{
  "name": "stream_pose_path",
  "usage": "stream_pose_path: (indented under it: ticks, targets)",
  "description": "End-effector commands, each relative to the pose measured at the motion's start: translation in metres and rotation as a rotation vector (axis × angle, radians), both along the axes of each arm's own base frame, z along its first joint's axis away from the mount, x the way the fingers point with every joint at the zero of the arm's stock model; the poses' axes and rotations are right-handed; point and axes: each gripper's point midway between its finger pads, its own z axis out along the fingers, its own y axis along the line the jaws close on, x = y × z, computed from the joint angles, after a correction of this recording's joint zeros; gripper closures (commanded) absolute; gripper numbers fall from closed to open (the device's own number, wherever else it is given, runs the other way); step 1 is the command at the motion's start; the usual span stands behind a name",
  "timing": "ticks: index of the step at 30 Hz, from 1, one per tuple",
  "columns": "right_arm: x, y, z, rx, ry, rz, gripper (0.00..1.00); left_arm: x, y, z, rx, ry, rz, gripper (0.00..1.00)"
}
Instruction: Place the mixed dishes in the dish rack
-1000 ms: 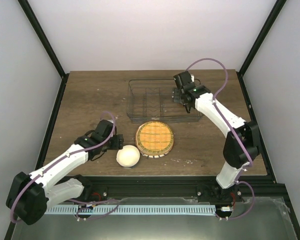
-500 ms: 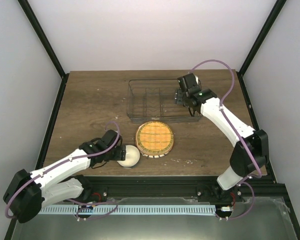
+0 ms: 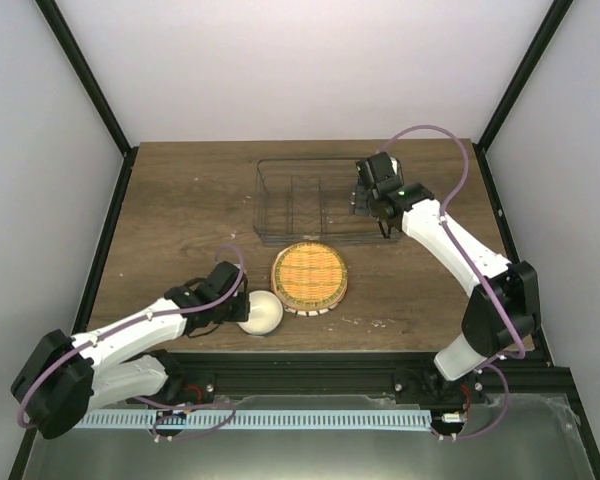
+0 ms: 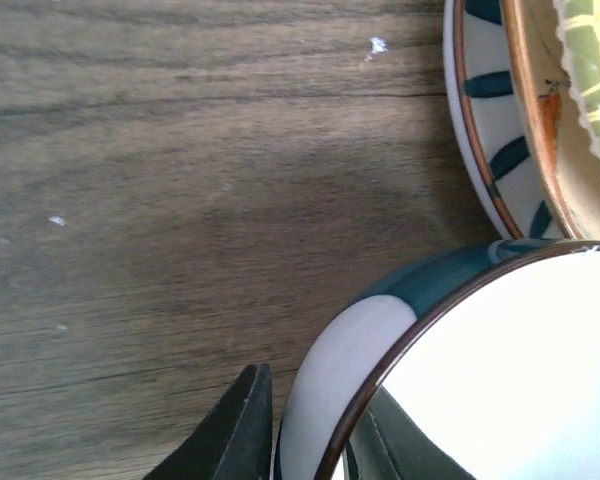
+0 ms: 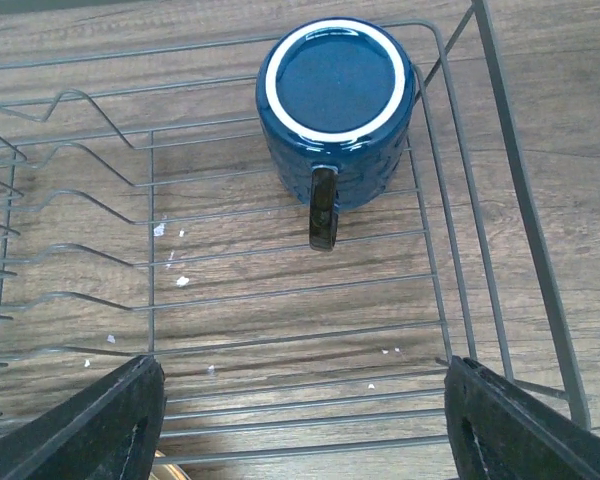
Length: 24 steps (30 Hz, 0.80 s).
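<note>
A small cream-white bowl (image 3: 265,314) stands near the table's front edge. In the left wrist view the bowl (image 4: 500,380) shows a brown rim and teal patches. My left gripper (image 3: 243,306) (image 4: 310,455) is shut on that rim, one finger (image 4: 230,440) outside the wall and one inside. The yellow-orange woven plate (image 3: 309,276) lies just right of the bowl, on a blue-striped plate (image 4: 480,120). The wire dish rack (image 3: 290,205) (image 5: 525,200) sits behind them. A dark blue mug (image 5: 335,90) stands upside down in its right end. My right gripper (image 3: 376,203) (image 5: 310,430) hovers open above it.
Black frame posts rise at the table's back corners (image 3: 120,130). A dark rail (image 3: 310,365) runs along the front edge by the arm bases. Small white crumbs (image 5: 180,280) lie on the wood under the rack.
My left gripper slid in to the bowl and closed on its rim, nudging the bowl slightly right. The right gripper drew back a little over the rack, still open.
</note>
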Motion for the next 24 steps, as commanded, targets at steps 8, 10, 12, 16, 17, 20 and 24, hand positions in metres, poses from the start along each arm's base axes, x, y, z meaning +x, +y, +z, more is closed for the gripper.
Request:
stream_pose_path:
  ticks: [8,10,12,16,17,20,24]
  targets:
    - [-0.013,0.007,0.003,0.058,-0.015,0.045,0.22,-0.002,-0.028,0.01,-0.164,-0.031,-0.076,1.0]
    - [-0.016,0.014,0.001,0.09,-0.013,0.083,0.22,-0.002,-0.036,0.023,-0.228,-0.068,-0.101,1.0]
    - [-0.021,0.024,0.001,0.138,-0.014,0.134,0.21,-0.001,-0.042,0.039,-0.286,-0.114,-0.123,1.0]
    - [-0.031,0.04,0.0,0.213,-0.012,0.219,0.19,-0.005,-0.05,0.069,-0.363,-0.168,-0.181,1.0]
    - [-0.034,0.043,0.001,0.231,-0.009,0.239,0.16,-0.006,-0.052,0.076,-0.383,-0.181,-0.195,1.0]
    - [-0.042,0.057,0.003,0.294,0.003,0.311,0.12,-0.001,-0.054,0.096,-0.42,-0.247,-0.197,1.0]
    - [-0.057,0.08,0.017,0.417,-0.006,0.432,0.05,0.024,-0.045,0.118,-0.36,-0.389,-0.133,1.0]
